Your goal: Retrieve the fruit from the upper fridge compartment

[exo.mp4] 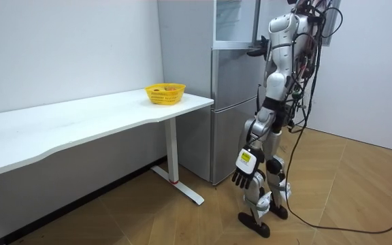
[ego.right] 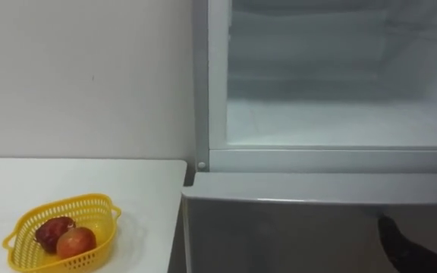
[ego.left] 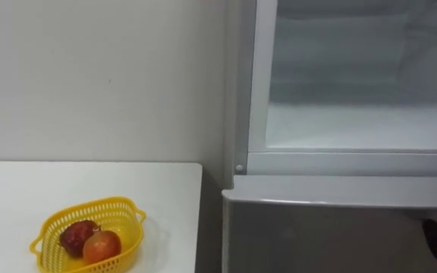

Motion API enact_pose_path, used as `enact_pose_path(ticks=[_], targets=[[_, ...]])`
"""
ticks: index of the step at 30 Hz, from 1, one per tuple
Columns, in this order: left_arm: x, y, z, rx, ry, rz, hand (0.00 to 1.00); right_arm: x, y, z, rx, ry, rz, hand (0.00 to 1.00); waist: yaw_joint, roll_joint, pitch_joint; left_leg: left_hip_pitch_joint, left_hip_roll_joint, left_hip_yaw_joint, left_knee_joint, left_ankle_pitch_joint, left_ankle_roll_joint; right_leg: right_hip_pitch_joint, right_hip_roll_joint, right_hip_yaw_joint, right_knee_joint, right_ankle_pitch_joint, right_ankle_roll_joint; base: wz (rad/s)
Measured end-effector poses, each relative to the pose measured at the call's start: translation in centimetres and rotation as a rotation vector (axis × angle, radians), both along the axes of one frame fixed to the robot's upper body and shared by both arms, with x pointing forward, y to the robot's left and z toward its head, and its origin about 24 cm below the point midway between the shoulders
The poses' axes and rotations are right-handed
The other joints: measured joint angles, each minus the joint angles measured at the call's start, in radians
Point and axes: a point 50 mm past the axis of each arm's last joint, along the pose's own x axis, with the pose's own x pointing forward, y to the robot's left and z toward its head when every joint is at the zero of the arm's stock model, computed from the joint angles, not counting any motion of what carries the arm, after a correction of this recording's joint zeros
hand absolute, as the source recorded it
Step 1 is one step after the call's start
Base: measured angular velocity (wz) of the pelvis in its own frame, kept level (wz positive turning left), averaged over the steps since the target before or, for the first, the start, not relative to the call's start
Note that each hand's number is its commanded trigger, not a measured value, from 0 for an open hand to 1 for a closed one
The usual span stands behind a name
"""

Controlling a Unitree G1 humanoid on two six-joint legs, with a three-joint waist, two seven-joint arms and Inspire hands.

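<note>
The fridge's upper compartment (ego.left: 355, 125) stands open in front of me, with a bare white shelf and frosted walls; I see nothing on it. A dark part of my right hand (ego.right: 400, 243) shows low on the right, in front of the grey lower door (ego.left: 332, 235). In the room view that right hand (exo.mp4: 256, 49) is up at the edge of the open compartment. My left hand (exo.mp4: 244, 177) hangs relaxed beside my thigh and holds nothing. I stand upright close to the fridge (exo.mp4: 233, 102).
A white table (ego.left: 150, 189) adjoins the fridge on my left, along the wall. On it sits a yellow basket (ego.left: 127, 208) holding a dark red fruit (ego.left: 77, 235) and an orange-red fruit (ego.left: 102, 246). A narrow gap separates the table from the fridge.
</note>
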Motion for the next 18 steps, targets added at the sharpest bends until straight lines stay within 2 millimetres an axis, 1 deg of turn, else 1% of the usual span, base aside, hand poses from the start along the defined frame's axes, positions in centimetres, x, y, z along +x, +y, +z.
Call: enact_pose_path(ticks=[2, 4, 6, 9, 10, 11, 12, 14, 17, 18], targets=[[0.0, 0.0, 0.0, 0.0, -0.001, 0.0, 0.0, -0.4, -0.2, -0.3, 0.025, 0.001, -0.026, 0.0, -0.014, 0.001, 0.0004, -0.006, 0.001, 0.003, 0.0, 0.0, 0.0, -0.006, 0.0, 0.002, 0.0, 0.0, 0.0, -0.07], [0.2, 0.1, 0.0, 0.002, -0.006, -0.001, 0.0, -0.7, -0.4, -0.5, 0.065, -0.003, -0.047, 0.0, -0.026, 0.008, -0.0052, -0.013, 0.003, 0.009, 0.0, 0.0, 0.0, -0.02, 0.002, 0.009, 0.001, 0.0, 0.0, -0.1], [0.3, 0.0, 0.0, -0.001, -0.011, -0.002, 0.0, -0.8, -0.6, -0.6, 0.085, -0.003, -0.054, 0.0, -0.038, 0.011, -0.0058, -0.016, 0.003, 0.009, 0.0, 0.0, 0.0, -0.024, 0.002, 0.009, 0.003, 0.0, 0.0, -0.02], [0.3, 0.0, 0.0, -0.006, -0.01, 0.002, 0.0, -0.9, -0.8, -0.6, 0.101, -0.014, -0.063, 0.0, -0.043, 0.022, -0.0089, -0.018, 0.005, 0.018, -0.006, 0.0, 0.0, -0.033, 0.002, 0.013, 0.004, 0.0, 0.0, -0.06], [0.3, 0.1, 0.0, -0.005, -0.01, 0.005, 0.0, -0.9, -0.9, -0.5, 0.103, -0.016, -0.063, 0.0, -0.043, 0.021, -0.0092, -0.017, 0.005, 0.019, -0.008, 0.0, 0.0, -0.034, 0.002, 0.013, 0.004, 0.0, 0.0, -0.06], [0.3, 0.1, 0.0, -0.005, -0.011, 0.005, 0.0, -0.9, -0.9, -0.5, 0.106, -0.021, -0.062, 0.0, -0.042, 0.026, -0.0095, -0.015, 0.006, 0.024, -0.01, 0.0, 0.0, -0.035, 0.003, 0.013, 0.004, 0.0, 0.0, -0.04], [0.4, 0.1, 0.0, -0.004, -0.013, 0.005, 0.0, -1.0, -0.9, -0.5, 0.111, -0.022, -0.063, 0.0, -0.042, 0.027, -0.0079, -0.014, 0.007, 0.027, -0.012, 0.0, 0.0, -0.035, 0.003, 0.013, 0.004, 0.0, 0.0, -0.04], [0.5, 0.1, 0.0, -0.004, -0.019, 0.003, 0.0, -1.1, -1.0, -0.7, 0.127, -0.022, -0.075, 0.0, -0.044, 0.027, -0.0074, -0.015, 0.008, 0.029, -0.013, 0.0, 0.0, -0.036, 0.003, 0.013, 0.004, 0.0, 0.0, 0.0], [0.7, 0.1, 0.0, -0.003, -0.019, 0.005, 0.0, -1.6, -1.8, -1.3, 0.207, -0.019, -0.126, 0.0, -0.051, 0.027, -0.0057, -0.015, 0.008, 0.032, -0.017, 0.0, 0.0, -0.036, 0.004, 0.016, 0.003, 0.0, 0.0, -0.02], [0.7, 0.1, 0.0, -0.002, -0.019, 0.005, 0.0, -1.9, -2.3, -1.8, 0.257, -0.017, -0.158, 0.0, -0.053, 0.028, -0.0056, -0.015, 0.009, 0.035, -0.018, 0.0, 0.0, -0.036, 0.005, 0.022, 0.003, 0.0, 0.0, -0.11]])
